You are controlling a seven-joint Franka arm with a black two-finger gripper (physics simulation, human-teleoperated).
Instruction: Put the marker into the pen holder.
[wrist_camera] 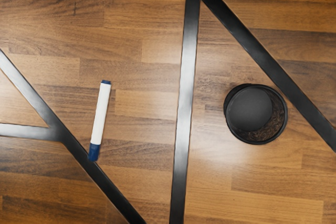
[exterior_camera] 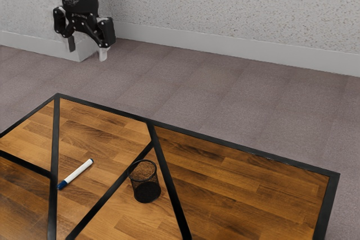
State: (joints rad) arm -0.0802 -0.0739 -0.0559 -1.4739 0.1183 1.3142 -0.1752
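Note:
High over the table's far side, my gripper stands open in the exterior view, its two fingers wide apart with nothing between them. Below it, a white marker with a blue cap lies flat on the wooden table, the cap end touching a black strip. A black mesh pen holder stands upright to the marker's right in the exterior view. From above, the wrist view gives the marker lying apart from the round pen holder, with a black strip running between them. No marker is in the holder.
The wooden table has black inlaid strips and a black border. Beyond its far edge are the carpeted floor and a speckled wall with a pale baseboard.

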